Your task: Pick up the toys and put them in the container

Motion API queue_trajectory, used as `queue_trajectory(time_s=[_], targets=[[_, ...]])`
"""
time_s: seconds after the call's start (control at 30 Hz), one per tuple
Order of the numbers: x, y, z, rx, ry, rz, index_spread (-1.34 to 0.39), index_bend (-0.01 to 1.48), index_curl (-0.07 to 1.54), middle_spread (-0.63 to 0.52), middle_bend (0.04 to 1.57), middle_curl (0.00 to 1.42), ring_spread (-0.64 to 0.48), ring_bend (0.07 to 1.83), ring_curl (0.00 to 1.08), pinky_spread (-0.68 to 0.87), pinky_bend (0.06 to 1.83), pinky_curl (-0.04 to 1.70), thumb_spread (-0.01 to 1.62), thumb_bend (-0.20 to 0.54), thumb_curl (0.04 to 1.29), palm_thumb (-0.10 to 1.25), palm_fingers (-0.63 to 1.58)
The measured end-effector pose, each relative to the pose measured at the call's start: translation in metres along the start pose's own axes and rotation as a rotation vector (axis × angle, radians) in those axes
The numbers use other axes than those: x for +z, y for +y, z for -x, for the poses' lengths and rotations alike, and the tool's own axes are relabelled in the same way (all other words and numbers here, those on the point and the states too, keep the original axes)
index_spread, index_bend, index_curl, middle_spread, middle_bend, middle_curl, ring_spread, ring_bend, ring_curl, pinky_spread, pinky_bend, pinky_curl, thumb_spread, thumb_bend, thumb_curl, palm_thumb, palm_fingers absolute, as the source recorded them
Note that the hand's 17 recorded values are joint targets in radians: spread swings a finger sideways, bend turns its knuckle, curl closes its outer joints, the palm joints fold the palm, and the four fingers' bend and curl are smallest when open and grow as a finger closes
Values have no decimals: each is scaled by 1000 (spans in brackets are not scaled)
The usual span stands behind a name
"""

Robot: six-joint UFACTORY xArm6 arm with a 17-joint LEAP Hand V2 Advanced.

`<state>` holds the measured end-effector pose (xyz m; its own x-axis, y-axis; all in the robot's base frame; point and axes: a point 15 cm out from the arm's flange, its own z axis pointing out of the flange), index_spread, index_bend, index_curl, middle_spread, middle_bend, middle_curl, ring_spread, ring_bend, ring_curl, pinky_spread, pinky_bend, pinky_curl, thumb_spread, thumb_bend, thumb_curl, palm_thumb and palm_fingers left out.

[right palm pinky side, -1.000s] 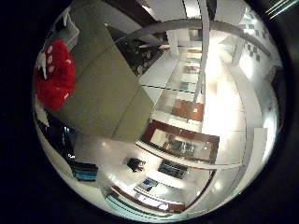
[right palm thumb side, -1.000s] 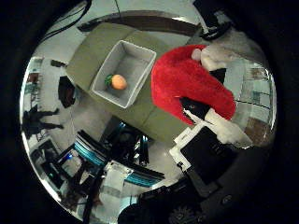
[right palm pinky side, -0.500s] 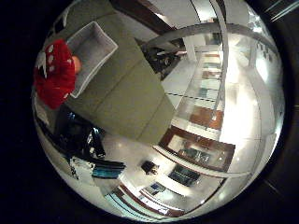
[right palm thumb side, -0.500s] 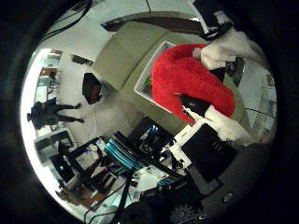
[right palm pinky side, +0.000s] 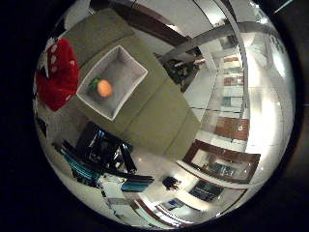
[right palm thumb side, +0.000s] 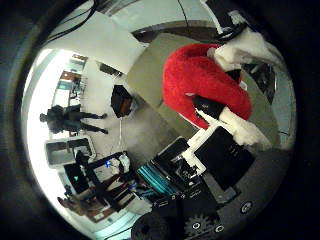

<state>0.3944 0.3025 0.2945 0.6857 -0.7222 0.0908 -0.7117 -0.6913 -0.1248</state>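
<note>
Now you have the red plush toy held in the robot hand above the table.
Your little-finger view alone shows the white container on the olive table, an orange toy inside it, and the red toy's white-spotted edge beside it. Your thumb view alone shows the grip: black and white fingers curled around the plush, close to the palm; its long axis can't be judged.

No legible text, label, number or sign in either palm view. The white container on the olive table carries no readable marking, and neither does the red plush toy (white spots only, no print).
</note>
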Motion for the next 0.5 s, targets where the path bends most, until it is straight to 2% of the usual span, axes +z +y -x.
queue_trajectory(time_s=[0.13,0.5], targets=[[2,-19,8,6,-27,-12,-369,1289,558,-423,563,549,-109,172,111,277,195,47,881,-19,370,1060,475],[13,-35,4,15,-30,-7,-372,1276,566,-432,559,572,-121,169,107,281,197,37,881,-20,370,1058,482]])
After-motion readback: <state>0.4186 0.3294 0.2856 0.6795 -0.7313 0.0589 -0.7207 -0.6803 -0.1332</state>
